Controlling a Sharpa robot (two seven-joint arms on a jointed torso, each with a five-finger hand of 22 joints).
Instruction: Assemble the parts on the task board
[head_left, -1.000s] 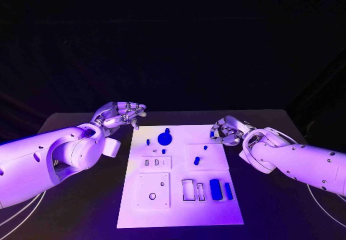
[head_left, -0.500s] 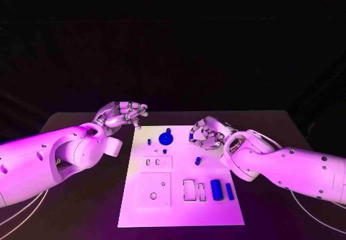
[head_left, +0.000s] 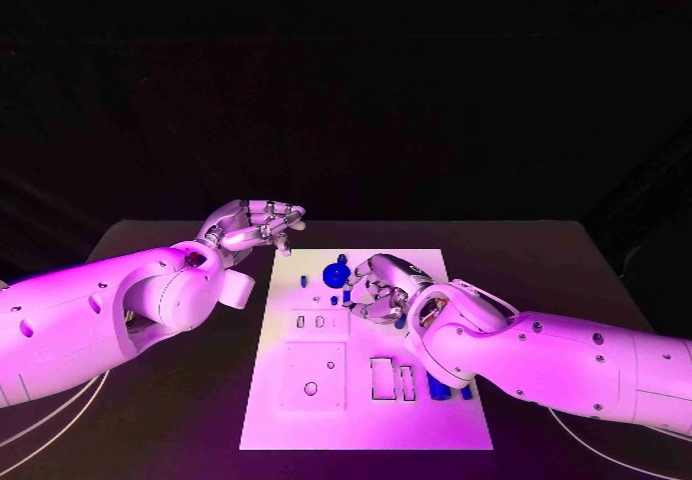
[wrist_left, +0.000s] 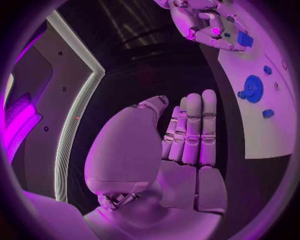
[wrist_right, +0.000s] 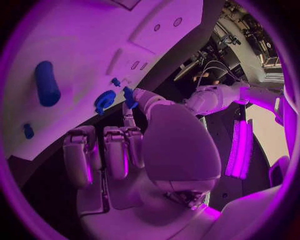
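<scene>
Where right hand (head_left: 382, 290) hovers, blue gear (head_left: 336, 273) just beside.

left robot hand (head_left: 257, 226) empty, right robot hand (head_left: 378, 287) perhaps pinching

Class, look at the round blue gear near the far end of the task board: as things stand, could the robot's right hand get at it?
Probably yes. The right hand hangs over the task board right beside the blue gear, with nothing between them. The left hand stays off the board's edge.

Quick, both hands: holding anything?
Left hand: partly open, fingers bent, holding nothing.
Right hand: over the task board; cannot tell if it holds anything.
</scene>
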